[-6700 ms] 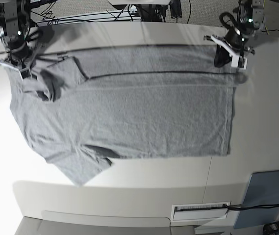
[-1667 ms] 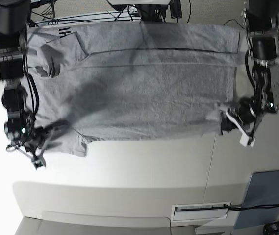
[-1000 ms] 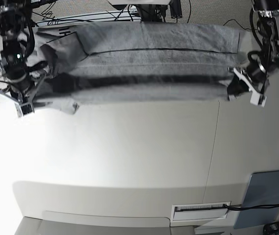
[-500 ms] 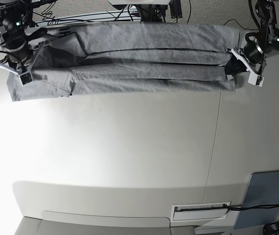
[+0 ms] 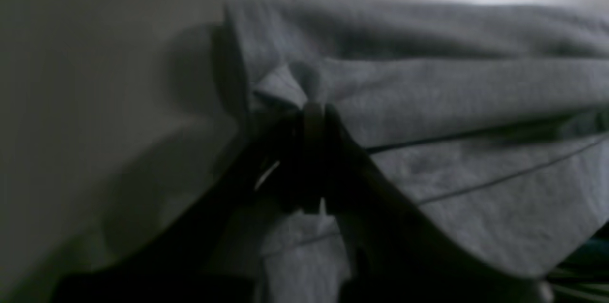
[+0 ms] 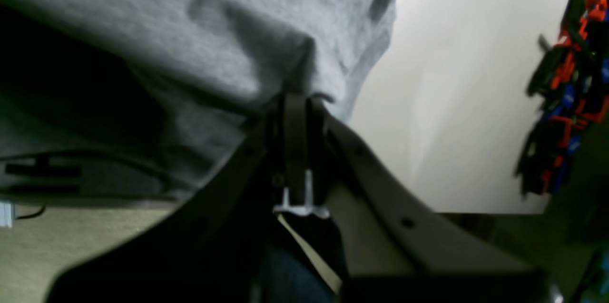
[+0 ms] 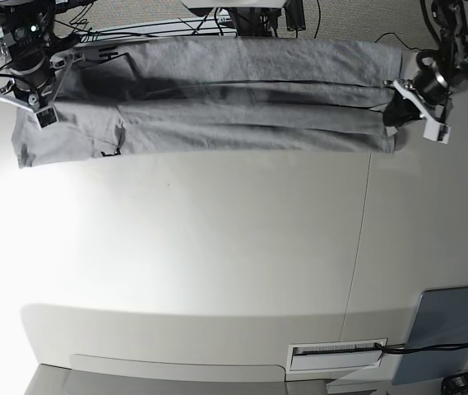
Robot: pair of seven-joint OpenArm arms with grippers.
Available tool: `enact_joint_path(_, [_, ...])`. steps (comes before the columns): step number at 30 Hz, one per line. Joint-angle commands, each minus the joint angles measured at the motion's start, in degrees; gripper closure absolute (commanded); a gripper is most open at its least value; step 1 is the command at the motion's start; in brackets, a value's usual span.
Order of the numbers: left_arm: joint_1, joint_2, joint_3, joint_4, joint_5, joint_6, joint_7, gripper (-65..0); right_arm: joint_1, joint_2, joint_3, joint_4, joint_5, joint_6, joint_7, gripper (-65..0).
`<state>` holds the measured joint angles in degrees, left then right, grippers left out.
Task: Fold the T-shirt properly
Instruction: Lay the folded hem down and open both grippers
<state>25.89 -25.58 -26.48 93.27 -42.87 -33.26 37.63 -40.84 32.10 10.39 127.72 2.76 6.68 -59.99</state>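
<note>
The grey T-shirt lies as a long folded band across the far side of the white table, plain grey side up. At the band's right end in the base view, my left gripper is shut on a pinch of its cloth. The left wrist view shows that gripper closed on a bunched corner of the T-shirt. My right gripper is shut on the cloth at the band's left end. In the right wrist view it holds a raised fold of the T-shirt.
A flat blue-grey panel lies at the table's front right, with a white slotted piece beside it. Cables run along the far edge behind the shirt. A bundle of red and blue wires hangs in the right wrist view.
Both grippers carried the shirt's near edge up and back over the body toward the far edge. Since half a second ago they moved slightly farther back and the band settled flatter.
</note>
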Motion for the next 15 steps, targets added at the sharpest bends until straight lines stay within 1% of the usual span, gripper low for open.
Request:
enact_joint_path(1, [0.35,-1.09,-1.27,1.7,-0.9,-0.83,-0.92,0.0,-0.44,0.76,0.59,1.53,-1.2,-0.55,0.15,0.0])
enact_joint_path(4, [1.14,-1.11,-2.56,2.84,-0.9,-1.33,0.07,0.0,-0.44,0.79,0.59,1.97,-1.16,-0.55,0.13,0.0])
enact_joint_path(8, [1.14,-1.09,-2.64,2.86,-0.9,-1.33,2.45,0.0,-0.44,0.76,0.59,1.97,-1.16,-0.52,-0.59,0.0])
enact_joint_path(13, [1.11,-1.11,-2.64,2.86,-0.87,-1.33,2.67,0.0,-0.44,0.76,0.59,1.92,-1.38,-0.48,-1.11,0.0])
enact_joint_path(14, [1.11,-1.09,-2.64,2.86,-0.87,-1.33,2.69,0.0,-0.44,0.76,0.59,1.92,-1.42,0.0,-1.14,0.0])
enact_joint_path(15, [1.11,-1.11,-2.64,2.86,-0.87,-1.33,2.69,0.0,-0.44,0.76,0.59,1.92,-1.7,1.42,-1.09,0.0])
